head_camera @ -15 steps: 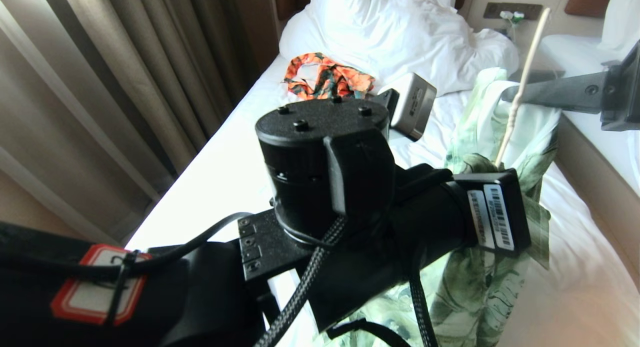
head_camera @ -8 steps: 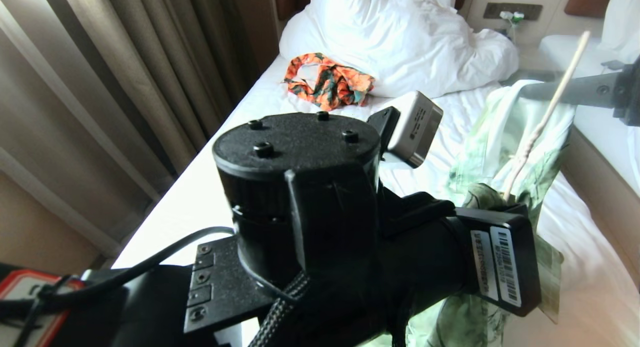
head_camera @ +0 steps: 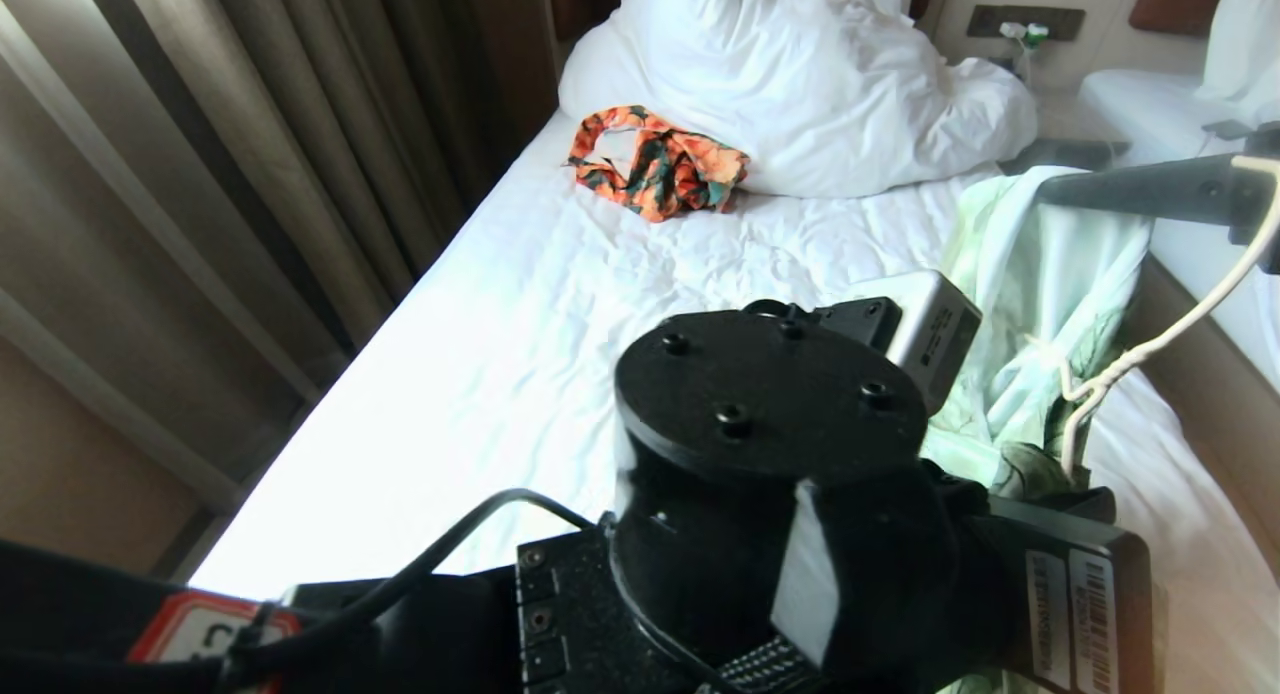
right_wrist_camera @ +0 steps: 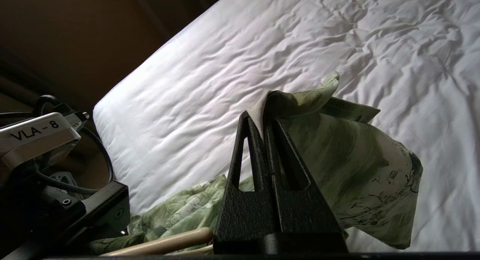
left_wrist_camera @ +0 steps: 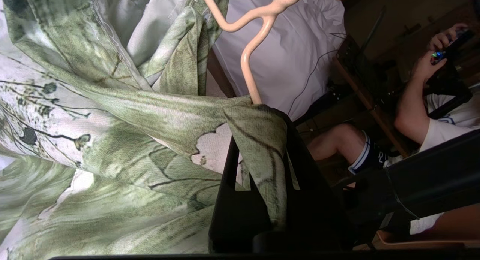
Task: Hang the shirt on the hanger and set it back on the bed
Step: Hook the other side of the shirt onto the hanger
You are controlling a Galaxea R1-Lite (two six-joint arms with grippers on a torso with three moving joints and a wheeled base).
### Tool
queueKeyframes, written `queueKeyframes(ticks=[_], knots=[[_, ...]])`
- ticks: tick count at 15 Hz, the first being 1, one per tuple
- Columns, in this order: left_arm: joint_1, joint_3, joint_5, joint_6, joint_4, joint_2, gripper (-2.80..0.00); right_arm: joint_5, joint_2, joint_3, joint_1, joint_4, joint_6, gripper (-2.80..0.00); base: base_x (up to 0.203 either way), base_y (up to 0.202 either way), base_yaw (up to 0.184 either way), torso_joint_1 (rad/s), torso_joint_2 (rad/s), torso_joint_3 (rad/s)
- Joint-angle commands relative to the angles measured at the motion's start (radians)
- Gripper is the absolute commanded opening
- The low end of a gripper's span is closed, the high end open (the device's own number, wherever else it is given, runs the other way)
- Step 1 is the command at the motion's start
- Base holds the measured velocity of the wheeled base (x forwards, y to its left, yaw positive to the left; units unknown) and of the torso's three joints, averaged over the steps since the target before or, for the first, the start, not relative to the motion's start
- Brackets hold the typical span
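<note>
Light green leaf-print shirt hangs above the white-sheeted bed, pinched at both ends. The right pincer is clenched on an upper fold; the left pincer grips lower cloth — apparently with the thin cream wire hanger, whose stem rises from it towards the right arm.

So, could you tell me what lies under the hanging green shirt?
Under the shirt, held up by both grippers, is the bed with its wrinkled white sheet. The hanger runs down into the folds; its lower part is covered.
</note>
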Motion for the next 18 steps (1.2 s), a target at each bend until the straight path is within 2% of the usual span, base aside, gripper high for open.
queueKeyframes(ticks=[1,4,5,9,14,17,18], knots=[[-0.002,-0.028,0.000,-0.006,0.013,0.043,-2.80,0.031,-0.009,0.003,0.002,0.020,-0.005,-2.80,0.000,0.000,0.000,0.000,0.00,0.000],[0.025,-0.048,-0.010,-0.028,0.006,0.035,-2.80,0.048,-0.041,0.006,0.007,0.047,-0.011,-2.80,0.000,0.000,0.000,0.000,0.00,0.000],[0.044,-0.049,-0.033,-0.040,-0.005,0.020,-2.80,0.047,-0.054,0.006,0.007,0.057,-0.018,-2.80,0.000,0.000,0.000,0.000,0.00,0.000],[0.089,-0.044,-0.057,-0.043,-0.020,-0.032,-2.80,0.047,-0.064,0.015,-0.018,0.075,-0.019,-2.80,0.000,0.000,0.000,0.000,0.00,0.000],[0.094,-0.028,-0.082,-0.047,-0.023,-0.028,-2.80,0.045,-0.079,0.023,0.059,0.083,-0.019,-2.80,0.000,0.000,0.000,0.000,0.00,0.000],[0.101,-0.048,-0.083,-0.046,-0.021,-0.044,-2.80,0.043,-0.091,0.056,0.066,0.097,-0.019,-2.80,0.000,0.000,0.000,0.000,0.00,0.000],[0.098,-0.063,-0.083,-0.046,-0.020,-0.044,-2.80,0.043,-0.092,0.054,0.066,0.095,-0.019,0.00,0.000,0.000,0.000,0.000,0.00,0.000]])
